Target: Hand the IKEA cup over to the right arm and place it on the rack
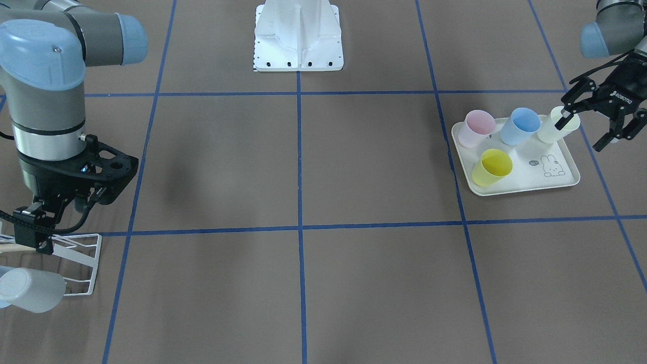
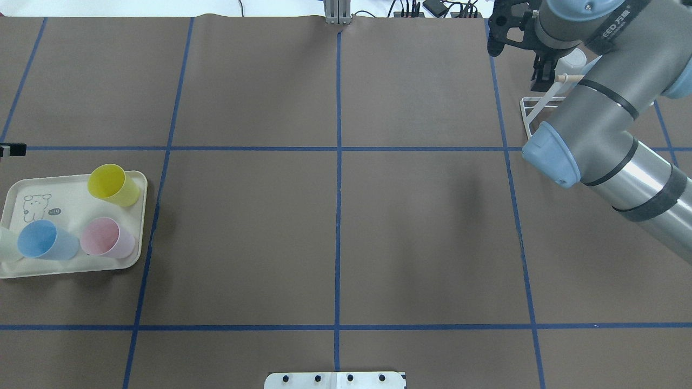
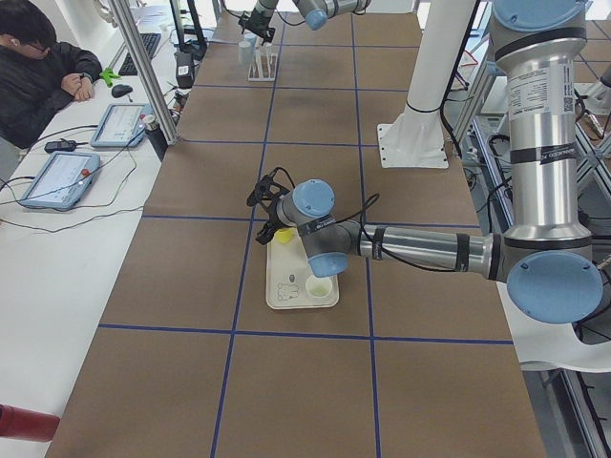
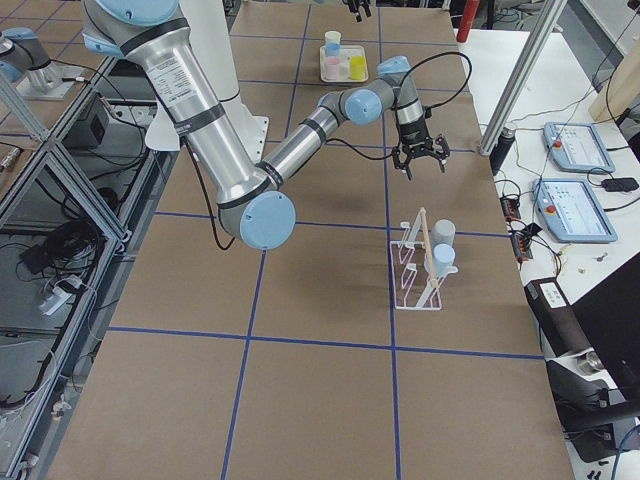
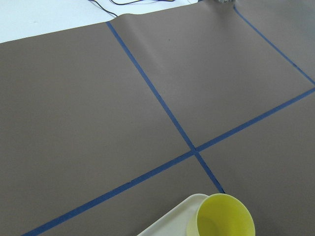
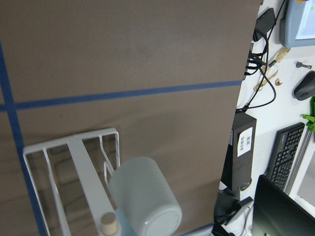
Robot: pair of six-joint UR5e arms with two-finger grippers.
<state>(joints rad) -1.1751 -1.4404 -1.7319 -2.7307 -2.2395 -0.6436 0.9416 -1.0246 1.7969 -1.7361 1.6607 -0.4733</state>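
Cups stand in two groups on the brown paper-covered surface (image 1: pixel 379 162), which is crossed by blue tape lines. In the front-facing view, the white wire-frame rack with a light wooden dowel bar (image 4: pixel 418 270) is at the far left. It carries two cups tipped on their sides on the prongs, a grey-white plastic cup (image 1: pixel 31 289) and, just beside it, a light blue plastic cup (image 4: pixel 441 259). The right tool (image 4: pixel 420 168) hangs in the air near the rack without touching it, its fingers spread wide and nothing between them.

A white metal robot base (image 1: pixel 298 40) sits at the middle of the far edge.

Further right lies a cream rectangular tray with a rabbit drawing (image 1: pixel 525 188). It holds four upright cups: a pink plastic cup (image 1: pixel 477 127), a sky-blue plastic cup (image 1: pixel 520 125) and a pale greenish-white plastic cup (image 1: pixel 547 130) in a row, and a yellow plastic cup (image 1: pixel 491 166) on the operators' side of them. The left tool (image 1: pixel 581 135) hovers at the tray's right end, wide open and empty. One fingertip overlaps the pale greenish-white cup in this view, and I cannot tell whether it touches.
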